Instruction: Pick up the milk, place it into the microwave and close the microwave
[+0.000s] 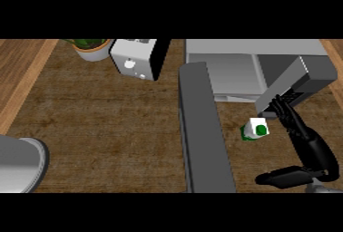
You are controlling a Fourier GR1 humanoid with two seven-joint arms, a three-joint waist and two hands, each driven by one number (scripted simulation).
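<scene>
Across the dark wood counter (100,122), the big things are sitting toward the back & right. Biggest is the grey microwave (254,63), filling the upper right w/ its cavity facing the robot. Its long grey door (201,131) is standing wide open, running down the middle of the view from the microwave's left front corner. At lower left, a grey rounded shape (20,163) is poking in from the edge; can't tell what it is. A white toaster (137,59) is sitting at the back, left of the microwave, w/ a potted plant (90,47) just beside it.

The right hand (305,140) is stretching up toward the microwave's front, fingers straight & apart, holding nothing. The milk (256,129), a small white & green carton, is lying on the counter between the door & the hand, just left of the fingers, outside the microwave. Left hand isn't showing.
</scene>
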